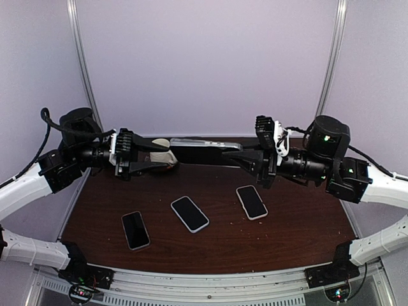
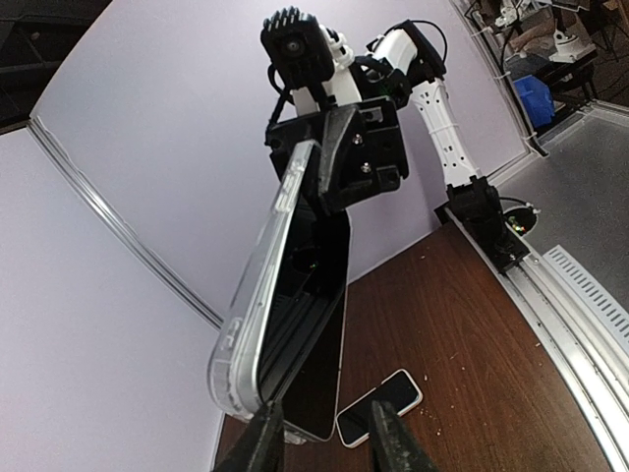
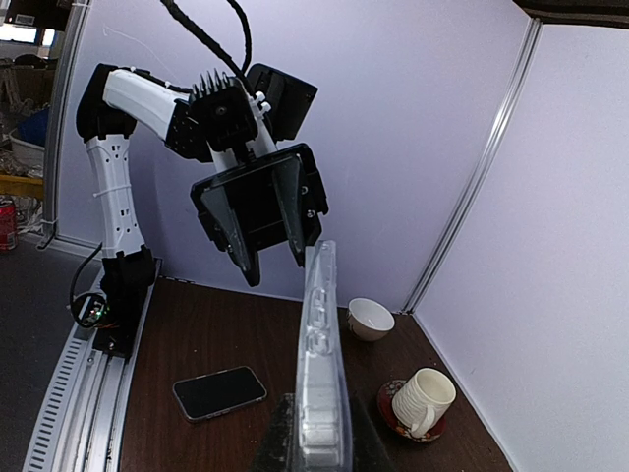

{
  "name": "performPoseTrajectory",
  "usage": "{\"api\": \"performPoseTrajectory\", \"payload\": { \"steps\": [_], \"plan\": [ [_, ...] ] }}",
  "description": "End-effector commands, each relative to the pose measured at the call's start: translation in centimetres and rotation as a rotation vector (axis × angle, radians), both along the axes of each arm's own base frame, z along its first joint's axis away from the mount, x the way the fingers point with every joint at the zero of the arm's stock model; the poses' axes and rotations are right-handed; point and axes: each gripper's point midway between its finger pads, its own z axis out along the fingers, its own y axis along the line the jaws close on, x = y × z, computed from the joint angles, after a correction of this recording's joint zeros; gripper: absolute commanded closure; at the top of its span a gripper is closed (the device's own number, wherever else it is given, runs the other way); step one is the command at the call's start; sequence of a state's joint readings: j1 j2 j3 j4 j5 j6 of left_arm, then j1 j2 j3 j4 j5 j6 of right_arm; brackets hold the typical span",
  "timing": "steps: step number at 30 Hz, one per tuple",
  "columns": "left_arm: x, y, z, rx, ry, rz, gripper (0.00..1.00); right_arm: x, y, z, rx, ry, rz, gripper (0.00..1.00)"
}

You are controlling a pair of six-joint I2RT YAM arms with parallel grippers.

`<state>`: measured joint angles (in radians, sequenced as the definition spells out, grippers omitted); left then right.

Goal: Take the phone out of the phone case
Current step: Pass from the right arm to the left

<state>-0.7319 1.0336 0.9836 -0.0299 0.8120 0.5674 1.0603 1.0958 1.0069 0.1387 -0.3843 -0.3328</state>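
A black phone [image 2: 316, 324] sits in a clear case [image 2: 257, 285] [image 1: 201, 145] and is held in the air between both arms. In the left wrist view the case stands away from the phone's back along the near end. My right gripper [image 3: 319, 444] is shut on one end of the case [image 3: 319, 364], seen edge-on. My left gripper [image 2: 326, 440] is open, its fingers spread on either side of the phone's other end. The left finger [image 2: 260, 438] is at the case corner. In the top view my left gripper [image 1: 171, 156] and right gripper [image 1: 239, 153] face each other.
Three phones lie on the brown table: left [image 1: 135, 229], middle [image 1: 189, 213], right [image 1: 252, 202]. A white bowl [image 3: 371, 318] and a white mug on a red saucer [image 3: 423, 398] stand at the back of the table. Purple walls enclose the table.
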Motion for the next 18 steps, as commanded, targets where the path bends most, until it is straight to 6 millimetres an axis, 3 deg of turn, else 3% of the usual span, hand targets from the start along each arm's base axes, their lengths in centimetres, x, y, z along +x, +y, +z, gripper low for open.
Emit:
{"api": "performPoseTrajectory", "payload": {
  "steps": [1, 18],
  "plan": [
    [0.11, 0.23, 1.08, -0.018, -0.024, 0.003, 0.68, -1.23, -0.70, 3.41, 0.108, -0.048, 0.035, 1.00],
    [0.21, 0.22, 0.97, -0.015, -0.022, 0.009, 0.68, -1.57, -0.76, 3.23, 0.113, -0.039, 0.052, 1.00]
  ]
}}
